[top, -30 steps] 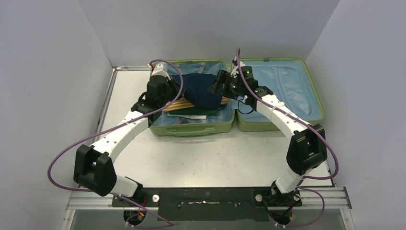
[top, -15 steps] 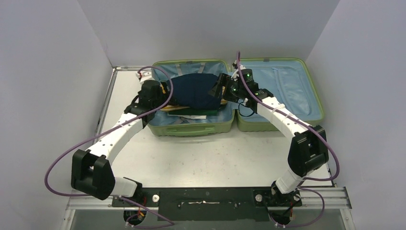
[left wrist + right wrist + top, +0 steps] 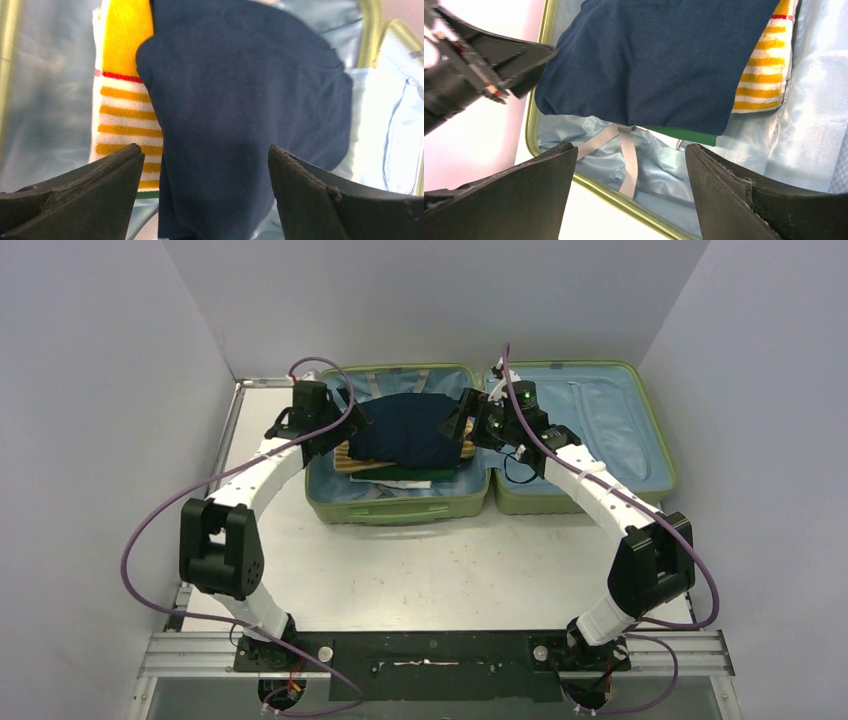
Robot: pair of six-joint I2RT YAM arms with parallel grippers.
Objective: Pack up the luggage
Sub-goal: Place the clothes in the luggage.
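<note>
The luggage lies open at the back of the table, both light-blue lined halves up. Its left half holds a stack of folded clothes: a navy garment on top, a yellow-and-white striped one under it, then a green one, and a white one at the bottom. My left gripper hovers open at the stack's left side, with the navy garment below its spread jaws and nothing gripped. My right gripper is open at the stack's right side, over the lining and a grey strap.
The luggage's right half shows only lining and a zip. The green rim runs just below my right fingers. The left gripper's finger appears across the stack in the right wrist view. Grey walls close in on three sides.
My left gripper has opened, letting go of the navy garment, and pulled back to the luggage's left edge as its arm swung upright. The right arm has hardly moved.
</note>
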